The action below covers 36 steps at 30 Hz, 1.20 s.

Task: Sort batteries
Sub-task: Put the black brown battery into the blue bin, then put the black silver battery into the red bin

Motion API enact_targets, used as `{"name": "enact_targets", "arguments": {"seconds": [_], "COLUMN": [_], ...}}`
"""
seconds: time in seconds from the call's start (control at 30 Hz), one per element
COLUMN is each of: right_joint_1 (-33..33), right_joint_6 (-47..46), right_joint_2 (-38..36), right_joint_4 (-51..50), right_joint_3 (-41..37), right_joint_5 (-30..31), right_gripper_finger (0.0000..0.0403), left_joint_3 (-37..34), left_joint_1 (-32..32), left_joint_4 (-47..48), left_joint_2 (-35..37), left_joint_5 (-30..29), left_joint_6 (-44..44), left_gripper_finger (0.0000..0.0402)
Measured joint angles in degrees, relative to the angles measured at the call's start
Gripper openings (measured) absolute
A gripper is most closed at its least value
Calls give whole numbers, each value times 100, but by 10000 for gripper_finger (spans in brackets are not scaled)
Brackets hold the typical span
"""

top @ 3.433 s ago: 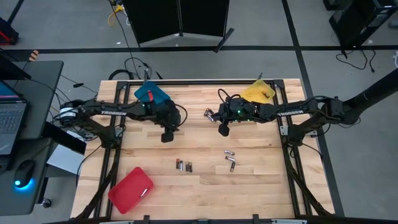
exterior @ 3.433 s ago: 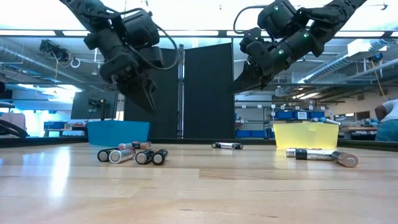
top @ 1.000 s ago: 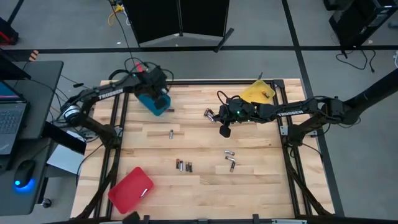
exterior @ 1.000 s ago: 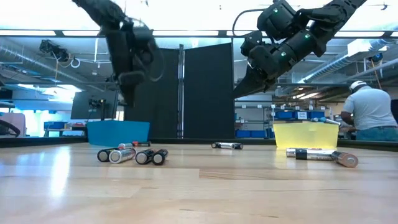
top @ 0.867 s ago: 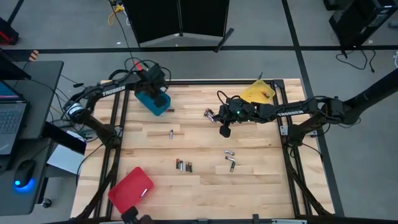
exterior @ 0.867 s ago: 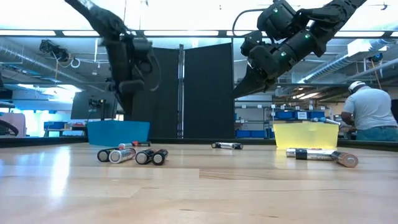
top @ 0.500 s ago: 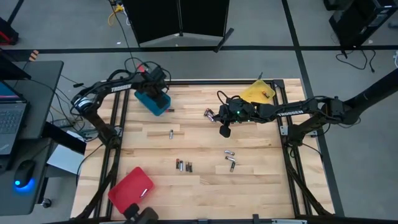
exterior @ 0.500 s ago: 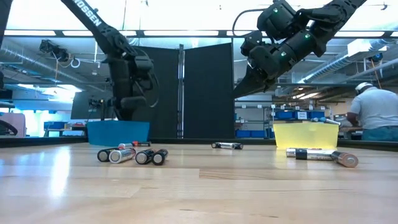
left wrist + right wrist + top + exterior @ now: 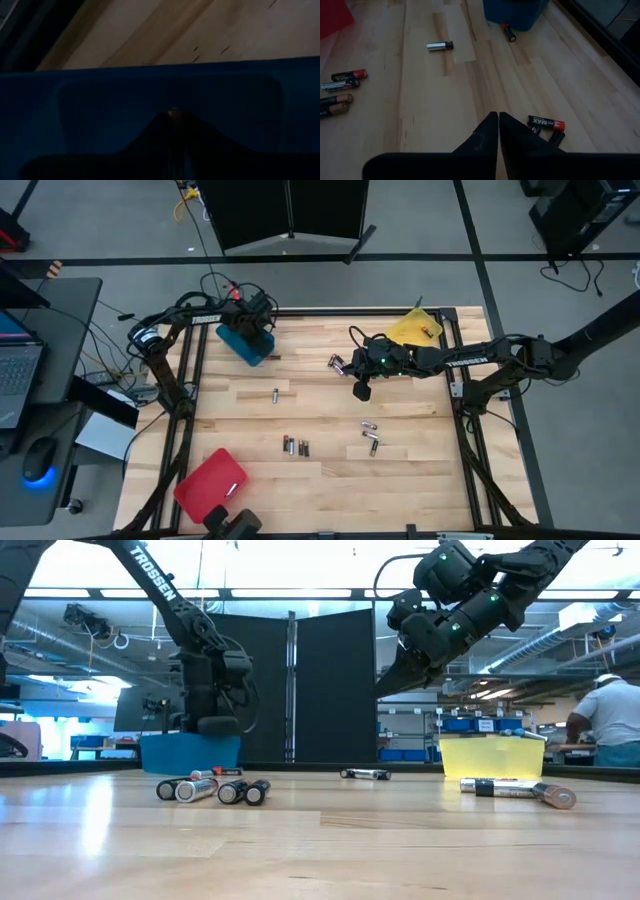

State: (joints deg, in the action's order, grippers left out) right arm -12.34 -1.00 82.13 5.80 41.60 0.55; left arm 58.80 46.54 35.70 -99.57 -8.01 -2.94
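14 or so batteries are showing in all; sorting is partly done.

- The left gripper [image 9: 254, 329] is hanging low over the blue tray [image 9: 232, 338] at the far left of the bench [image 9: 330, 480]. Its wrist view is filling with blue wall and a small glint at the tip, possibly a cell. Whether the jaws are open or closed cannot be told.
- The right gripper [image 9: 498, 122] is hovering mid-bench with jaws closed and empty.
- Loose cells are lying as follows: 4 together [image 9: 295, 447] near the front, 3 more [image 9: 372, 437] to their right, 1 alone [image 9: 276, 394], and 1 [image 9: 272, 357] just beside the blue tray. A small group [image 9: 337, 363] is lying near the right arm.
- The red tray [image 9: 205, 478] and the yellow tray [image 9: 410, 330] are each showing a cell inside.

Step in hand, judged: a drop into the blue tray. To do it well:
- The gripper should be sitting inside the rim line before letting go, so the cell is not bouncing out.
- It should then be lifting straight up, clear of the tray wall.

Room:
- The blue tray is sitting close to the far edge and the frame rail, so the exit should be going toward the bench middle.
- The arms are well apart, and the open wood between them is giving free passage.
- The cell beside the tray is lying in the sweep path and is likely to roll if it is getting nudged.
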Motion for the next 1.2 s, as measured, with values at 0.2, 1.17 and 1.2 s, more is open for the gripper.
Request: {"name": "enact_targets", "arguments": {"seconds": [0.2, 1.17, 1.2], "right_joint_1": [1, 1874, 1913], "right_joint_6": [-26, -2918, -2986], "right_joint_2": [0, -2, -2], "right_joint_4": [11, -3038, -3040], "right_joint_3": [0, 223, 223], "right_joint_5": [203, -275, -274], "right_gripper_finger": [56, 127, 127], "left_joint_3": [-1, -3707, -3791], "left_joint_1": [-23, -2885, -2947], "left_joint_4": [152, -4899, -5015], "left_joint_2": [306, 4262, 4262], "left_joint_5": [30, 576, 616], "left_joint_6": [-74, 662, 664], "left_gripper_finger": [141, 65, 65]}}
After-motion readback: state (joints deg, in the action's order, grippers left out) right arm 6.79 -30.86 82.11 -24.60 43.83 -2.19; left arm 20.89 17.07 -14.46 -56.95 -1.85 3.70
